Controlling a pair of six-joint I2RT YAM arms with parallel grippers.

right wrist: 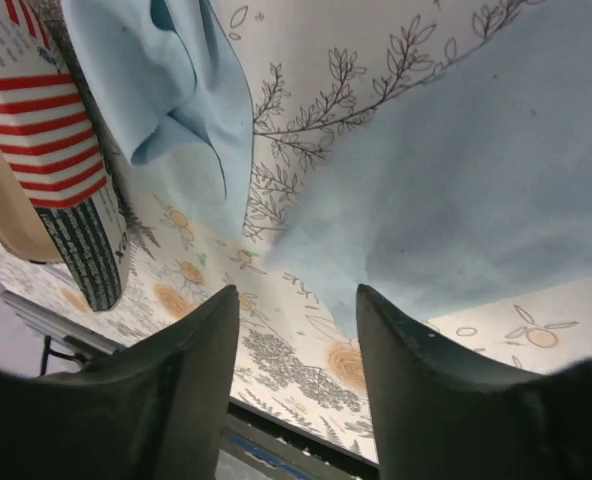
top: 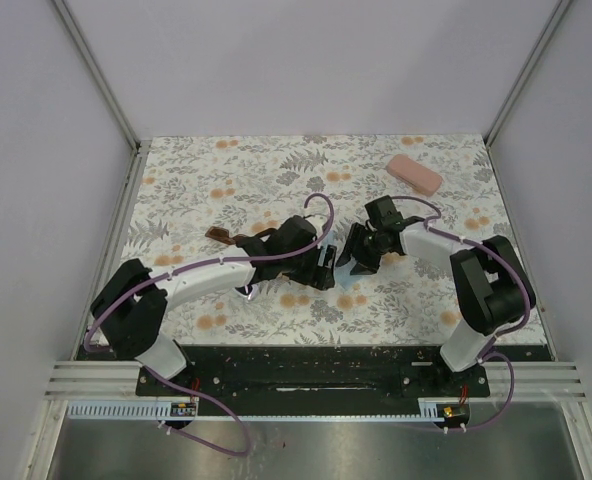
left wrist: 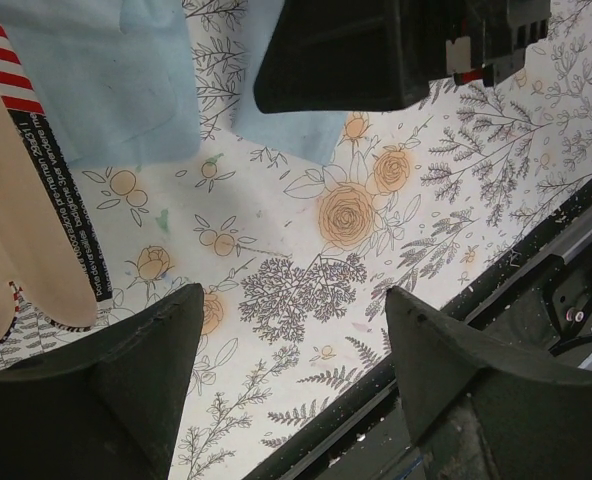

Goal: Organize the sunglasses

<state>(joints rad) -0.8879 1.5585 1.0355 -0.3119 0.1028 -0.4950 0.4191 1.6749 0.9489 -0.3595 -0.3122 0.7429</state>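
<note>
Left hand (left wrist: 296,300) released, jaws wide, nothing between; blue cloth (left wrist: 106,80) just ahead, striped pouch (left wrist: 16,90) beside it. Right hand (right wrist: 298,300) released, parted above same cloth. Brown sunglasses (top: 219,236) lay on surface (left wrist: 306,230), well left of left hand

Left wrist view: the blue cloth (left wrist: 96,85) runs off the top edge. The stars-and-stripes pouch (left wrist: 8,62) is cut by the upper left corner, and the white print on its black band is too small to read. Below it, a tan object (left wrist: 16,230) is cut by the left edge; what it is cannot be told. A black housing (left wrist: 356,50) is cropped at the top.

Right wrist view: the cloth leaves by the top and right edges, the pouch by the left.

Top view: the brown sunglasses (top: 217,236) left of centre are tiny and partly behind the left arm (top: 226,268). The cloth is mostly covered where it meets the right arm (top: 426,238).
</note>
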